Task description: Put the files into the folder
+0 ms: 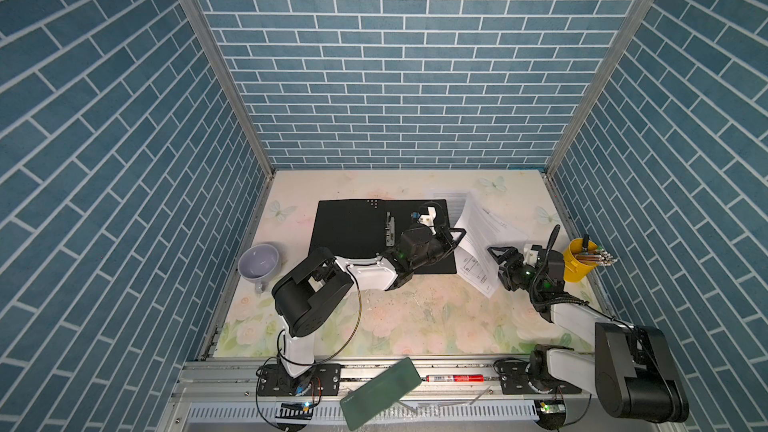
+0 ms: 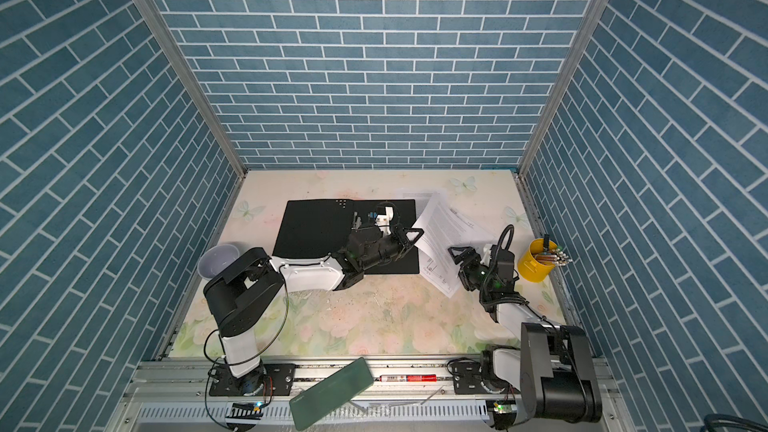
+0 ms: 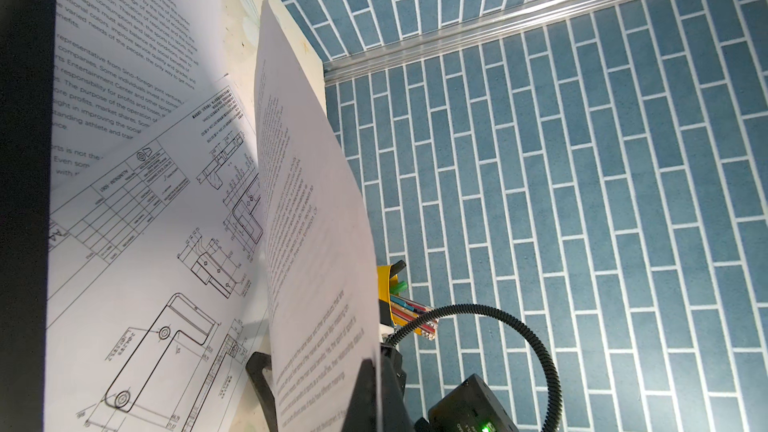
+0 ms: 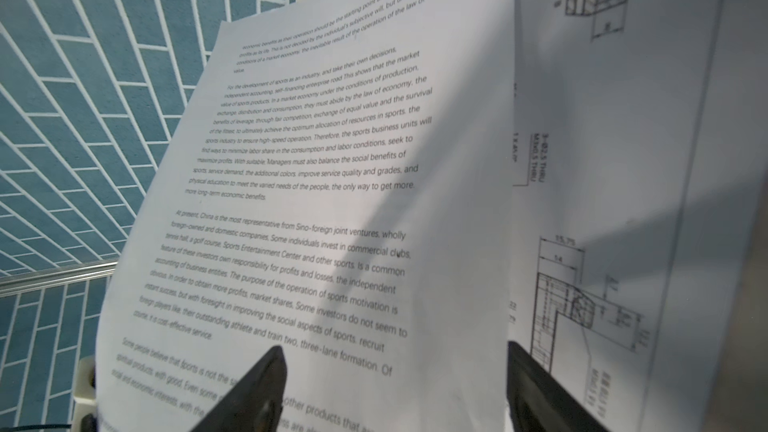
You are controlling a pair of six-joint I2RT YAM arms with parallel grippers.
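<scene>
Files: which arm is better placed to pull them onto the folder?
Probably left: the left hand is shut on the files at the open folder's edge; the right hand is open, farther off.

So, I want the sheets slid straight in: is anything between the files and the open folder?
Only the left arm: it lies across the right half of the folder, the left tool shut at the folder edge, seemingly pinching the files. No loose object sits between them.

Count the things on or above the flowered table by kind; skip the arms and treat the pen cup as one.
sheets: 3
folder: 1
mug: 1
pen cup: 1
total: 6
</scene>
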